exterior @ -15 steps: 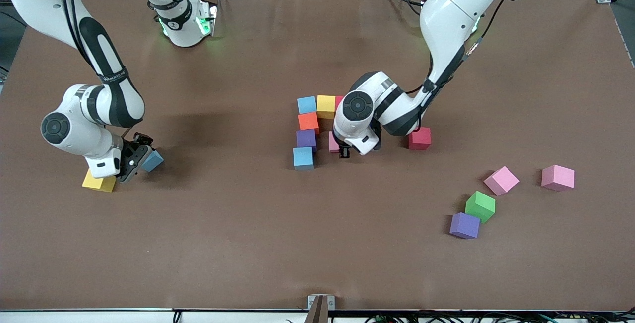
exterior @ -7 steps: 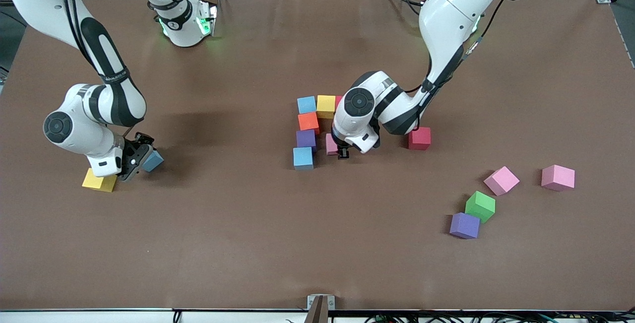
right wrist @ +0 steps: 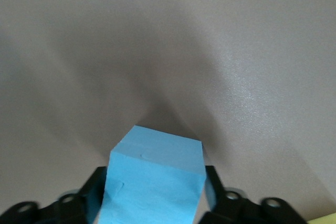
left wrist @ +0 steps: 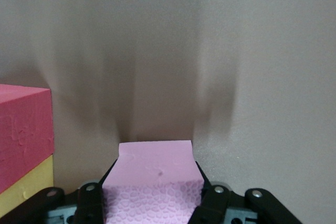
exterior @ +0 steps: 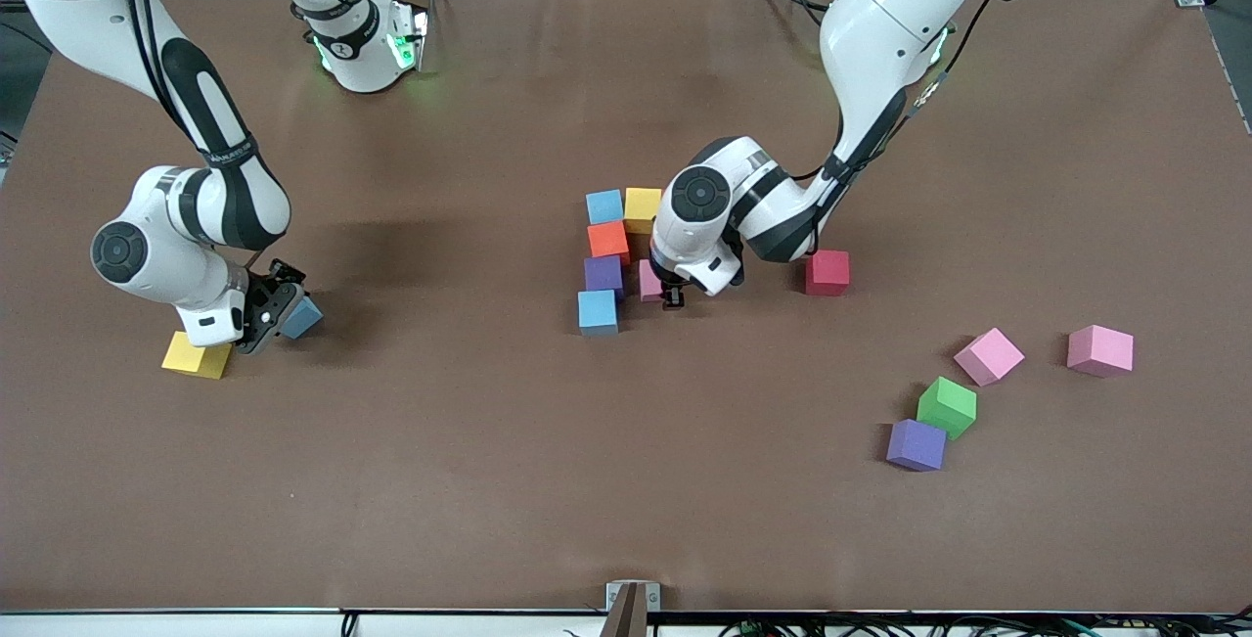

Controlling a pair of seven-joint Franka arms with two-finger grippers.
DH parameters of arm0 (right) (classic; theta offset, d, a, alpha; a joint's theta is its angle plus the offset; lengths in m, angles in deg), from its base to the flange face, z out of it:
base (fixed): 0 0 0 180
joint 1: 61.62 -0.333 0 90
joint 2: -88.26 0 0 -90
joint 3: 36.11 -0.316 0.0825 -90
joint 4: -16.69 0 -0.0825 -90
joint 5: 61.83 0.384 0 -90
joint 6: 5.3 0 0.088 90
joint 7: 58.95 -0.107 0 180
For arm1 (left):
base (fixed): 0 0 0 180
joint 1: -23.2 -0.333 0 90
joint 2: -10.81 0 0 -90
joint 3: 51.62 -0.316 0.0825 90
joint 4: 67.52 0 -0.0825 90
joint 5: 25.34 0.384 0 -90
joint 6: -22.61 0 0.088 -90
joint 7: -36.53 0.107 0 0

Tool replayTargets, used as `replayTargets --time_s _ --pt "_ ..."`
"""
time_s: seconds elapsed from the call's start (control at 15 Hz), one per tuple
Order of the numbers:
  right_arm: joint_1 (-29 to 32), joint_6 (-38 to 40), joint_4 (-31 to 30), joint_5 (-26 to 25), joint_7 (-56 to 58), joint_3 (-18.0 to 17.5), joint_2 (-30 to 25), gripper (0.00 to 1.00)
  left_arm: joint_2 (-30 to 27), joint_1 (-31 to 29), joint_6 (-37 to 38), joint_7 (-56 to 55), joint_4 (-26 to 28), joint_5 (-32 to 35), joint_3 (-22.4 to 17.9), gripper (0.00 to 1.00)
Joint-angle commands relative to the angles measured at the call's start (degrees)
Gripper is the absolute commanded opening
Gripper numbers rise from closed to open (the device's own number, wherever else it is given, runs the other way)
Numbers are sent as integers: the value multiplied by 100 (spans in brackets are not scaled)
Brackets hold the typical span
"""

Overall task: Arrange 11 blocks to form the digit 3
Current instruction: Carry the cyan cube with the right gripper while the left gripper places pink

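At mid-table stands part of the digit 3: a blue block (exterior: 604, 206) and a yellow block (exterior: 643, 208) in one row, with orange (exterior: 608, 241), purple (exterior: 603, 275) and blue (exterior: 598, 312) blocks running toward the camera. My left gripper (exterior: 665, 293) is shut on a pink block (left wrist: 155, 163), low beside the purple one. A red block (left wrist: 23, 124) adjoins the yellow block (left wrist: 21, 187). Toward the right arm's end, my right gripper (exterior: 279, 319) has its fingers against both sides of a blue block (right wrist: 157, 156) on the table, next to a yellow block (exterior: 196, 355).
A loose red block (exterior: 827, 272) lies beside the left arm's wrist. Nearer the camera, toward the left arm's end, lie two pink blocks (exterior: 989, 355) (exterior: 1100, 350), a green block (exterior: 947, 406) and a purple block (exterior: 916, 444).
The left gripper has carried the pink block a little closer to the purple block. The right gripper's fingers have closed in on the blue block; that arm barely moved.
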Motion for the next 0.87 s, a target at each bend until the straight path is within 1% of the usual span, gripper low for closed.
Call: replayTargets --time_s 0.0,0.13,0.27,0.4,0.47,0.54,0.67,0.8 --pt "145 -102 -7 -8 7 -78 -59 36 -11 83 -93 -193 -3 367 -52 2" --pt "180 -58 133 53 -19 -78 -59 29 50 179 -93 -184 -12 560 -61 3" --pt "146 117 440 229 -37 -86 -59 28 50 224 -58 -184 6 614 -52 3" --pt "-29 590 984 527 -290 -104 -33 27 33 267 -49 -184 -21 614 -44 3" --pt "-144 836 1239 685 -666 -104 37 27 33 328 -57 -184 -29 623 -52 4" --pt "-267 1021 1511 721 -1053 -104 108 27 50 346 -57 -176 -73 623 -52 4" --pt "-591 1364 2108 730 -1870 -104 301 27 50 320 -84 -149 -91 666 -61 6" --pt "-908 1917 2733 739 -2923 -104 520 27 85 338 -101 -149 -143 790 -61 6"
